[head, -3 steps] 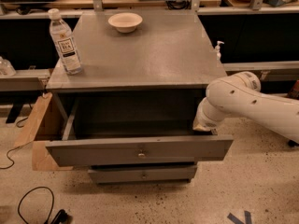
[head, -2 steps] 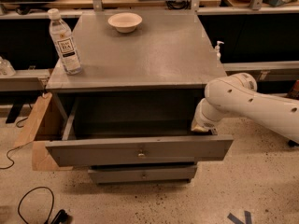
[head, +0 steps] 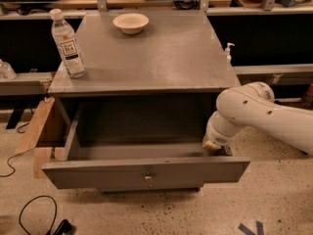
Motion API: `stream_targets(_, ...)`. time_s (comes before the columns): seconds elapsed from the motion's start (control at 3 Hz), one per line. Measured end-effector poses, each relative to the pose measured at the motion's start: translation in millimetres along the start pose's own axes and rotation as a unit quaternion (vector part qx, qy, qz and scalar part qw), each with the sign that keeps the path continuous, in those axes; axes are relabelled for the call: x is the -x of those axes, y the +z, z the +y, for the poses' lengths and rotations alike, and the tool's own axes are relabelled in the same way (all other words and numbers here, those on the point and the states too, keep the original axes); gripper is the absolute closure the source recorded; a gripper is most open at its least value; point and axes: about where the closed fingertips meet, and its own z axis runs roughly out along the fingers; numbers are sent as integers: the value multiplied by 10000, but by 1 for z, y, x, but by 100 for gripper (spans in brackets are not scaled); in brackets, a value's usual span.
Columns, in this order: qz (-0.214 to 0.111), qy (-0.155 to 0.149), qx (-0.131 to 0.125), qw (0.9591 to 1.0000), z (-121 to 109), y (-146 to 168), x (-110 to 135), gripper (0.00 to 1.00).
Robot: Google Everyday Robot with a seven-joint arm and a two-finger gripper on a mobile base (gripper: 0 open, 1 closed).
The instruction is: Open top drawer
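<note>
Grey top drawer stands pulled well out, brass knob at the centre of its front; whatever lies below is mostly hidden behind it. Gripper dips in just behind the front's right end, tucked under the white arm, so its state cannot be told. Open cardboard box stands at left. Up on the cabinet top: bottle at the left edge, bowl farther back.
</note>
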Motion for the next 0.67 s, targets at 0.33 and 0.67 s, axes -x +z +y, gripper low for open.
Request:
stream_targets(0.33,100,184,304,9993,48,-12,4,100)
stream_targets(0.67,143,293,515,9981,75,-20,8,100)
